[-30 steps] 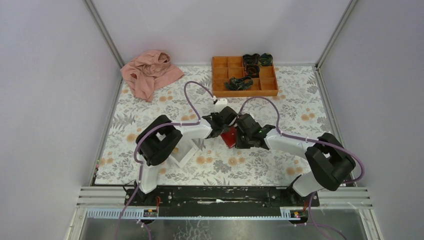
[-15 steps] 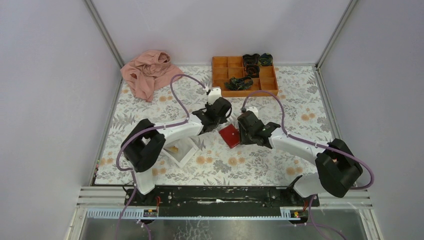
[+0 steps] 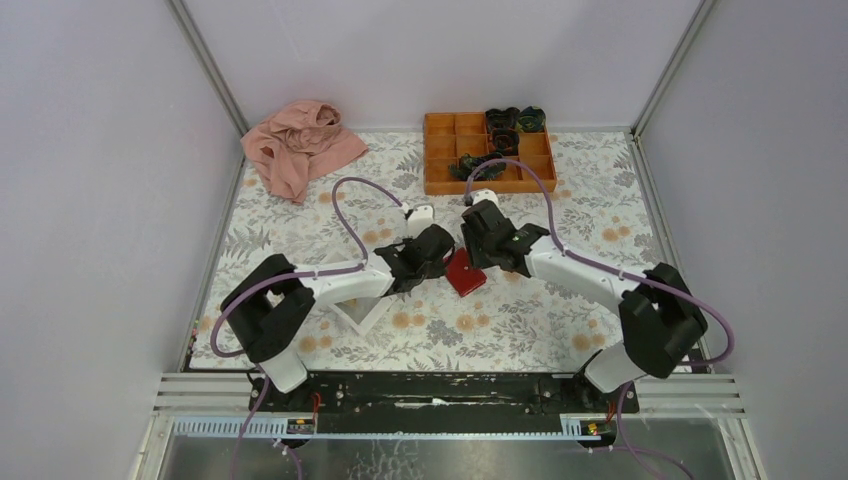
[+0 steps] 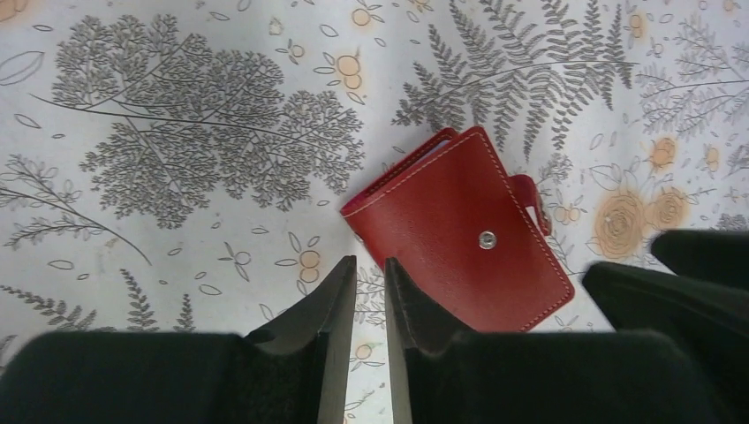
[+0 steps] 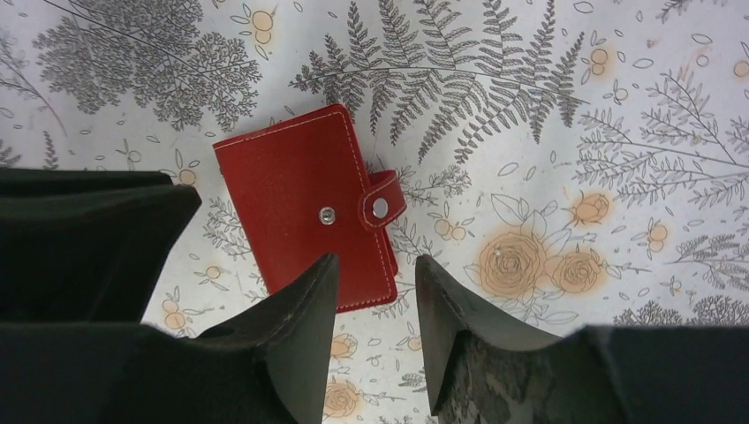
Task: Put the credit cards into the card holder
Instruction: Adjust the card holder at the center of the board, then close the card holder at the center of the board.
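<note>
Both arms have swung back in over the card holder, which lies folded shut on the floral table cover between them, its snap tab unfastened in the right wrist view. A second ago the grippers crowded it, then drew apart; now they hover either side again. The left gripper has its fingers nearly pressed together, holding nothing; the right gripper is spread, also carrying nothing. No credit cards are visible, so the holder seemingly still needs opening before any go in.

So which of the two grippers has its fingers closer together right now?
The left gripper: only a thin slit shows between its fingers, while the right gripper shows a clearly wider gap.
</note>
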`<state>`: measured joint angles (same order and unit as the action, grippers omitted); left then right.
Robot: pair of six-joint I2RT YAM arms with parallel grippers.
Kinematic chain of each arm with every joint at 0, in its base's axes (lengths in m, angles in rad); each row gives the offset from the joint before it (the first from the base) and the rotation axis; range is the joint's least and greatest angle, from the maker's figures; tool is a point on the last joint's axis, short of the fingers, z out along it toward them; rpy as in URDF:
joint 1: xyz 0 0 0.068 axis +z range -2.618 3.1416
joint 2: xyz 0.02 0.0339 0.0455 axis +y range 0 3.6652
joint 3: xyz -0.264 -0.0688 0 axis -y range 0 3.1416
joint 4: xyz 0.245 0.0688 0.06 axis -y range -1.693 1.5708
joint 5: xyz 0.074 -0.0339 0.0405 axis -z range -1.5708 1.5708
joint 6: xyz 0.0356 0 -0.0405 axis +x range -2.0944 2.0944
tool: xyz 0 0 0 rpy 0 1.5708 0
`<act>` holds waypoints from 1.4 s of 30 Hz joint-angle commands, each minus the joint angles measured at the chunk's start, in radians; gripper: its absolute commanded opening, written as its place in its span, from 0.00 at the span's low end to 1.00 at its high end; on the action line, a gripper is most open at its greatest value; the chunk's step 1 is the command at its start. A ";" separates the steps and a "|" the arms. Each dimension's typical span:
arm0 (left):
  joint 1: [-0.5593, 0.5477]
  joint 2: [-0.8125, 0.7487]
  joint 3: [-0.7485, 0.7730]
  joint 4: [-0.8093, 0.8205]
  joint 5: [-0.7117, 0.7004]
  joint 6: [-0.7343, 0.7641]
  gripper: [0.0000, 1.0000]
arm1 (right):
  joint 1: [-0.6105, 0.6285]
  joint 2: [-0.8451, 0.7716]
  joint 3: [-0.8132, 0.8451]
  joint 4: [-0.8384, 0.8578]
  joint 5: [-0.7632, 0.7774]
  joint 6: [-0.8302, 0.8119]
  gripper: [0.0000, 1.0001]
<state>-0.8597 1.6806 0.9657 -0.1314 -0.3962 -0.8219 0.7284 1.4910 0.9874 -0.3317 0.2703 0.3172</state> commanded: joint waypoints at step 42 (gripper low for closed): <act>-0.007 0.062 -0.014 0.096 0.053 -0.049 0.25 | -0.024 0.227 0.138 -0.001 -0.023 -0.100 0.28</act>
<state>-0.8696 1.7271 0.9623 -0.0891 -0.3458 -0.8627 0.7113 1.7149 1.0828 -0.3321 0.2565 0.2279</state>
